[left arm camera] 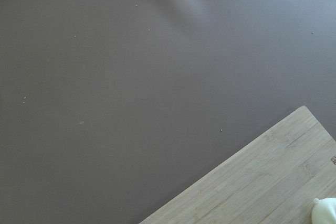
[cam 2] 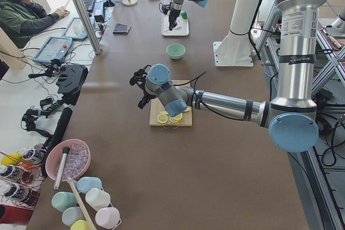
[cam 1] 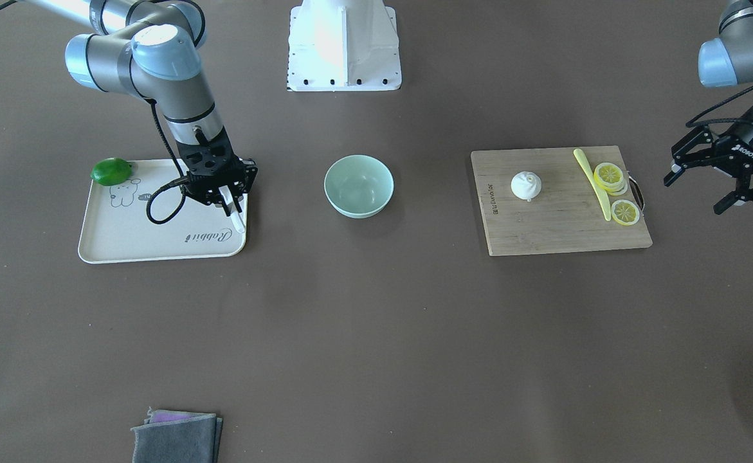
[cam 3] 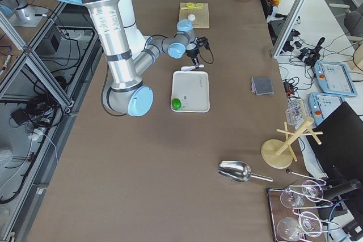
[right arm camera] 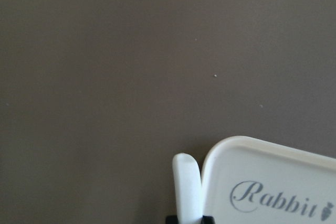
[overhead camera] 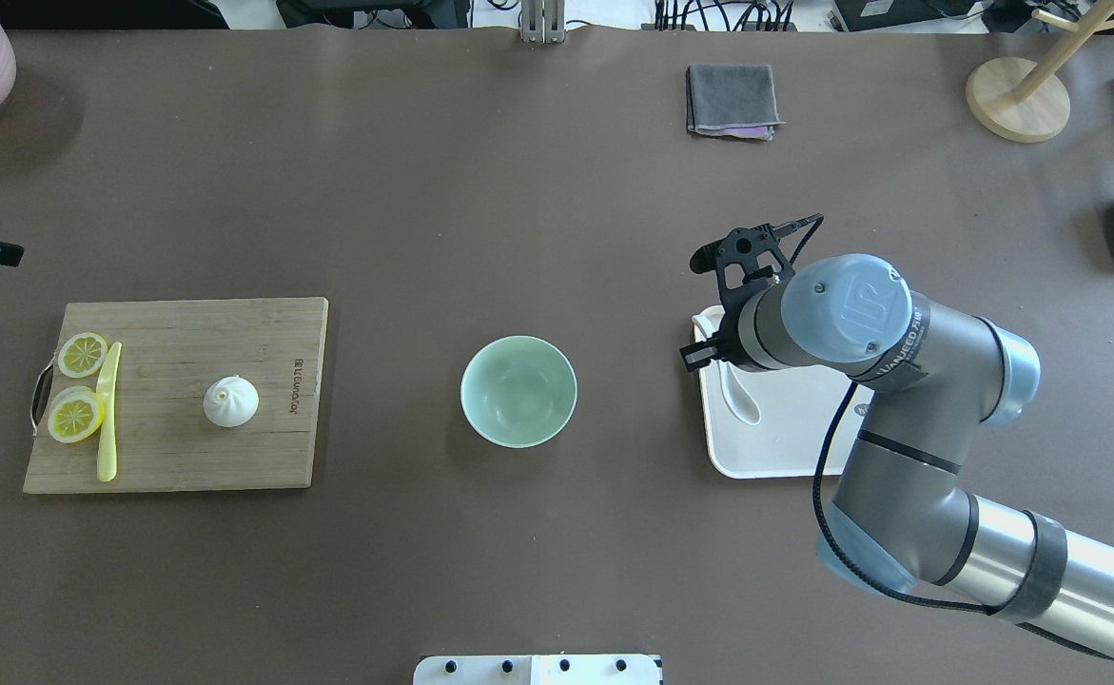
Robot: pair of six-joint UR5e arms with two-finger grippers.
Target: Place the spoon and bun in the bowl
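The white spoon (cam 1: 236, 217) is in my right gripper (cam 1: 230, 204), which is shut on its handle over the cream tray's (cam 1: 132, 238) corner nearest the bowl. In the overhead view the spoon's scoop (overhead camera: 740, 398) shows over the tray, beside the gripper (overhead camera: 709, 344). The right wrist view shows the handle end (right arm camera: 187, 184) past the tray edge. The mint-green bowl (cam 1: 358, 185) stands empty at mid-table. The white bun (cam 1: 526, 185) sits on the wooden board (cam 1: 543, 225). My left gripper (cam 1: 723, 183) is open and empty, off the board's outer side.
A yellow-green knife (cam 1: 593, 183) and lemon slices (cam 1: 609, 175) lie on the board. A green lime (cam 1: 112, 171) sits at the tray's far corner. A folded grey cloth (cam 1: 177, 437) lies at the operators' edge. The robot base (cam 1: 344, 45) stands behind the bowl.
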